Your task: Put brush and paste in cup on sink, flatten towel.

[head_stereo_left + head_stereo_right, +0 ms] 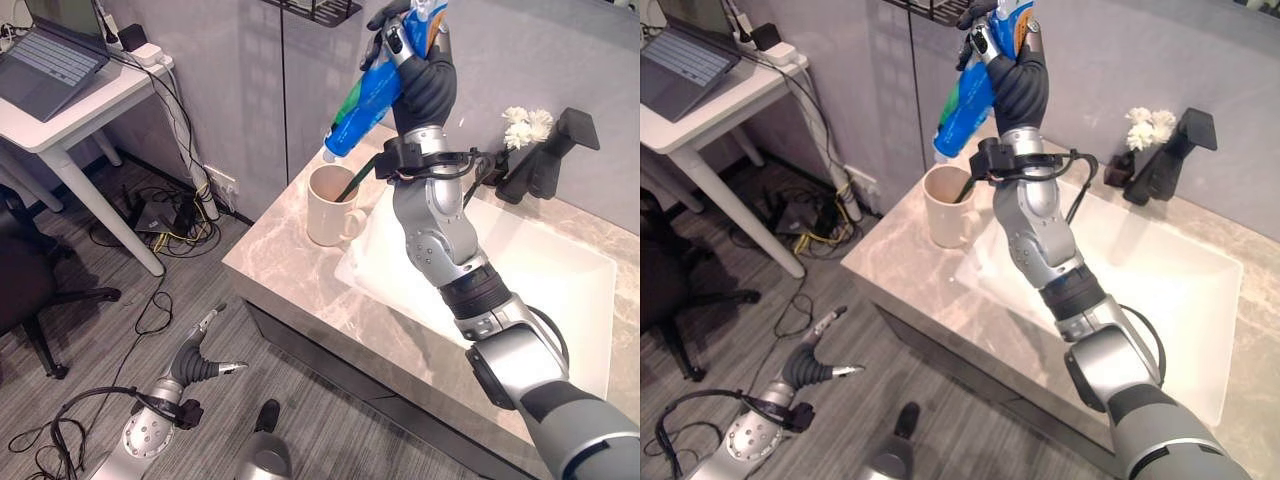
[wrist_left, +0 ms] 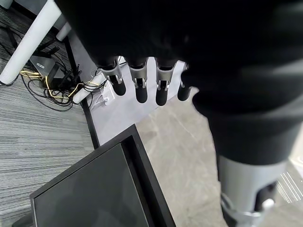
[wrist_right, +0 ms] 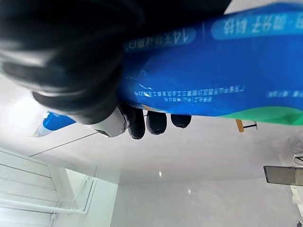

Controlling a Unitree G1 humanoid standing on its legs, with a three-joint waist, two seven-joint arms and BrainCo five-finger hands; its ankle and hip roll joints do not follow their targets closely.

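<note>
The marbled countertop (image 1: 290, 290) fills the corner against the grey wall, with the white basin (image 1: 560, 290) sunk into it and a black faucet (image 1: 545, 155) at its back edge; a white desk (image 1: 70, 105) stands off to the robot's left with an open laptop (image 1: 45, 65) on it, a black office chair (image 1: 25, 290) below that, and a tangle of power strip and cords (image 1: 165, 215) on the grey floor between desk and counter; the right arm rises from the lower right across the basin, and the right hand (image 1: 425, 75) is held high above the counter's far left corner, its fingers (image 3: 156, 122) curled round a blue and green toothpaste tube (image 1: 365, 105) that slants down with its white cap end toward the cup; the cream mug (image 1: 330, 205) sits on the counter just beside the basin's left rim, handle toward the basin, and a dark green toothbrush (image 1: 352, 182) already stands tilted inside it, its handle leaning out over the rim; the tube's cap hangs just above the mug's mouth, not yet in it; the left hand (image 1: 205, 355) hangs low beside the counter front over the floor, fingers (image 2: 137, 87) loosely straight and spread, holding nothing; a small sprig of white flowers (image 1: 527, 125) stands next to the faucet
</note>
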